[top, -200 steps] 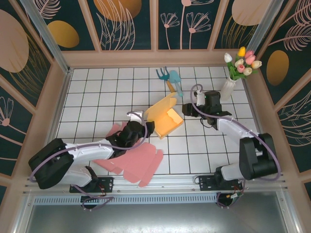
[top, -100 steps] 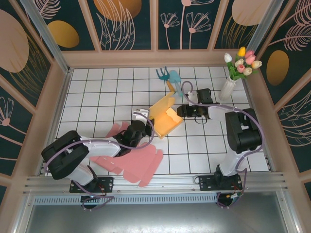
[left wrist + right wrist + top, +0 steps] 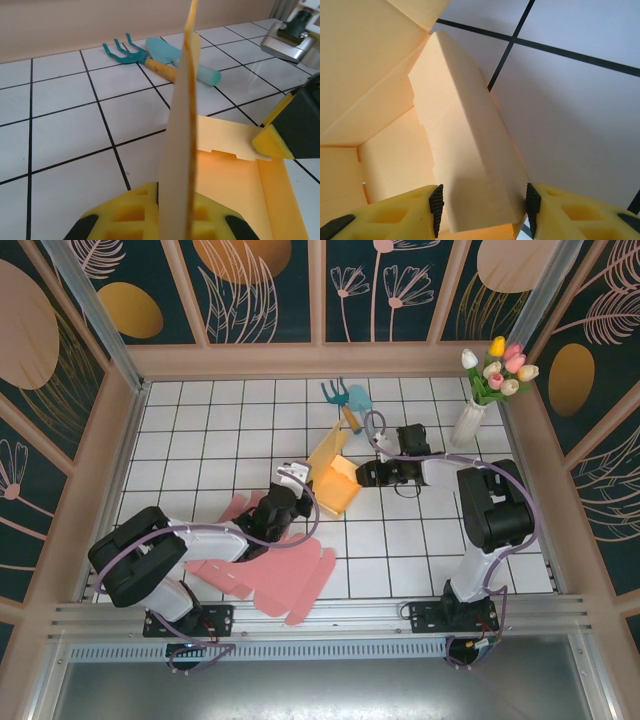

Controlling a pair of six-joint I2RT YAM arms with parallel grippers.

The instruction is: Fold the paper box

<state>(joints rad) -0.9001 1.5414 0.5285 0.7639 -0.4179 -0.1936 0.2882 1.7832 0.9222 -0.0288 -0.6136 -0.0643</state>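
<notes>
Yellow paper box (image 3: pixel 338 488), mid-tabletop: part-formed (walls half up). Left gripper (image 3: pixel 172 212) clenched on upright panel (image 3: pixel 181 100); right gripper (image 3: pixel 482 200) grasping side flap (image 3: pixel 465 135). Closing not yet done.

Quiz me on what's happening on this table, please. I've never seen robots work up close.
1. True or false: the left gripper is open and holds nothing.
2. Which lies just beyond the yellow box?
A. teal garden tools
B. scissors
C. a mug
3. Fill in: the flat sheet lying by the left arm is coloured ___.

Key:
1. False. It is shut on an upright panel of the yellow box.
2. A.
3. Pink.
</notes>
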